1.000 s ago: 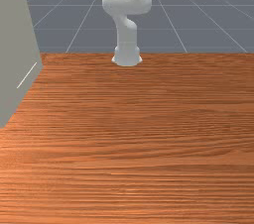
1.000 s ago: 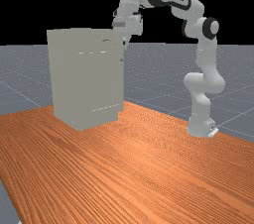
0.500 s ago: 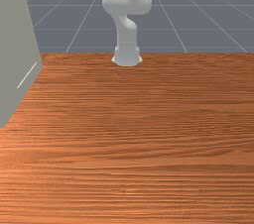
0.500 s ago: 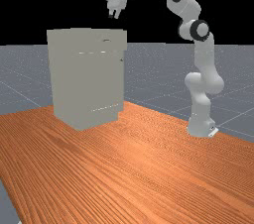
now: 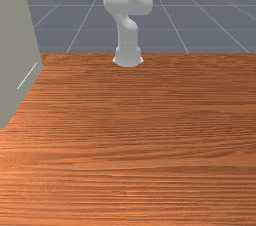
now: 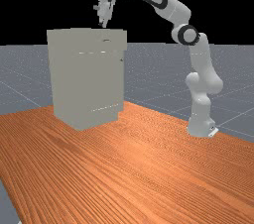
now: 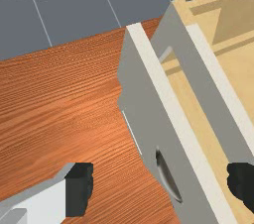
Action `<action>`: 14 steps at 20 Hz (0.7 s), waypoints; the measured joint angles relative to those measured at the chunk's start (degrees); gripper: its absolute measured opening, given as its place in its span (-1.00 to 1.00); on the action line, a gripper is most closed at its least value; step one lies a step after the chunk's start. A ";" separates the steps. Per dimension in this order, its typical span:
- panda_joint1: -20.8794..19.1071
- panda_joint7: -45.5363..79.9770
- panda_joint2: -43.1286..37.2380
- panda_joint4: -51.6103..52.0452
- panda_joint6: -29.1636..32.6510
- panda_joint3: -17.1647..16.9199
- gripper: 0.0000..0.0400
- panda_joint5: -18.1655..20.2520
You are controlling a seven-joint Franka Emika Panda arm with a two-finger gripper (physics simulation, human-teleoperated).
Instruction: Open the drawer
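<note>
grained wood table point(image 6: 129, 168), smooth matt cabinet point(image 6: 84, 79), shiny metal-like handle point(image 7: 168, 178).

Front: you face the arm point(image 5: 128, 40) across the table point(image 5: 150, 145)
Far: farther off, arm side-on to you
Wrist: you look down, close by the cabinet point(image 7: 144, 104)
Front/far share: arm, table, cabinet

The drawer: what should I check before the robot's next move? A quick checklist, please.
1. Claw open: ok. Its fingers stand well apart.
2. Claw gripping the handle: not ok. The fingers aren't closed on it.
3. Claw above the cabinet: ok. The far view has it over the top.
4. Claw low enough to reach the handle: cannot tell.
5. Drawer fully open: not ok. It juts out only slightly, with a narrow gap behind its front.
</note>
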 joint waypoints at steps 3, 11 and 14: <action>-0.35 -0.23 1.19 -0.62 -0.11 -0.15 1.00 0.11; 0.21 -0.95 0.66 -1.43 0.02 -0.71 1.00 0.68; 0.48 -0.97 0.62 -1.50 0.01 -1.06 1.00 0.89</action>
